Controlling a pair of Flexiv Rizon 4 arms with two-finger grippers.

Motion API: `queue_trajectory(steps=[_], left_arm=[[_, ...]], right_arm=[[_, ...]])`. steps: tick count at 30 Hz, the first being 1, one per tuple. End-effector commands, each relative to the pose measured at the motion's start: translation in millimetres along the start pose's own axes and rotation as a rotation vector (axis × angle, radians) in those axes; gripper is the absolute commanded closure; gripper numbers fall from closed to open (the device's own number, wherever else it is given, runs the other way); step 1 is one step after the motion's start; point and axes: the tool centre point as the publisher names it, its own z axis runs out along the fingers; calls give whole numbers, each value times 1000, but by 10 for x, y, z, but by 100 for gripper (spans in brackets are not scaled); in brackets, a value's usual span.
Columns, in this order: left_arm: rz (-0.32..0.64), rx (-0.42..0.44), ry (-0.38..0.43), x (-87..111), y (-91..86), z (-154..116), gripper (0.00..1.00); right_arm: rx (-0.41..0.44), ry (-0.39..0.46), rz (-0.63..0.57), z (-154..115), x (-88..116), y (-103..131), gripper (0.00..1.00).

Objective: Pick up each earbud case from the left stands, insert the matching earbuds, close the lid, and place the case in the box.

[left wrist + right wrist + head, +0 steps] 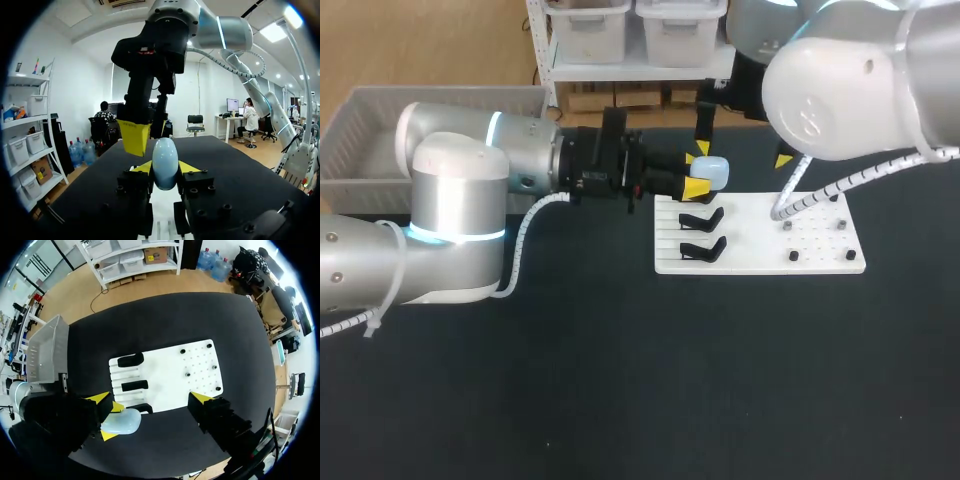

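Evidently one case is off its stand and holds its earbuds. The box (420, 92) sits well behind the left gripper (165, 170). The board (760, 240) lies just ahead of and below it, carrying black stands (701, 218). The left gripper is clamped narrowly on the pale case (712, 172), whose lid looks shut. The right gripper (741, 153) hangs over the case, fingers spread wide and holding nothing. Next, I judge, the case must be placed in the box, which calls for a steady hold.
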Motion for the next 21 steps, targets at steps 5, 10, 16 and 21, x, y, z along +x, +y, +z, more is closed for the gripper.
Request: queue_trajectory(steps=[5,10,16,21], left_arm=[[3,-5,-2,7,-13,2,100],[-28,-37,44,-123,-25,-158,100],[10,-138,93,-484,-51,-489,100],[61,-241,92,-798,-22,-790,100]], right_arm=[[-143,-180,-22,-325,-45,-74,0],[-209,-278,-110,-537,65,-77,0],[-233,-296,-120,-595,122,-70,0],[-233,-296,-120,-595,122,-70,0]])
